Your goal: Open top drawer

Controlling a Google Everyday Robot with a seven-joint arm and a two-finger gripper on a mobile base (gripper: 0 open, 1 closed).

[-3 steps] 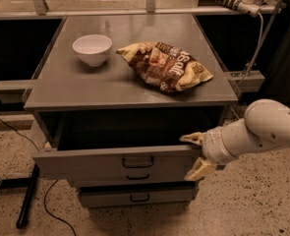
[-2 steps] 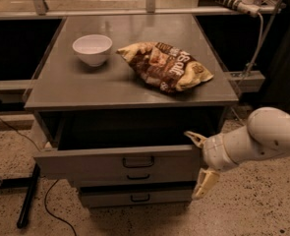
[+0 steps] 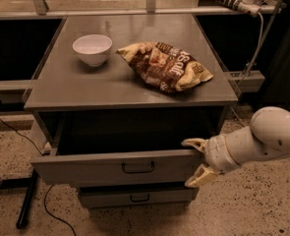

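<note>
The top drawer (image 3: 85,169) is pulled out from the grey cabinet (image 3: 110,85), and its dark inside shows. Its flat grey front runs off to the left of the jaws, and its right end sits right at them. A small black loop handle (image 3: 138,167) is in the middle of that front, well to the left of the jaws. The gripper (image 3: 188,163) is at the right end of the drawer front. Its two tan fingers (image 3: 194,143) are spread wide apart and hold nothing. One finger points at the top edge of the front and the other points at the bottom edge. I cannot tell if they touch the drawer. The white arm (image 3: 262,139) goes off to the right behind the jaws. Below the jaws and a bit to the left is a narrower drawer (image 3: 105,198) that is pushed in, with its own little handle (image 3: 140,198). Up above the jaws is the flat cabinet top. A crinkly brown chip bag (image 3: 165,65) lies on it, a little to the left of the jaws. A white bowl (image 3: 92,49) stands further left, near the bag but not touching it. Down low and far to the left, a black cable (image 3: 50,208) curls on the speckled floor (image 3: 252,205).
</note>
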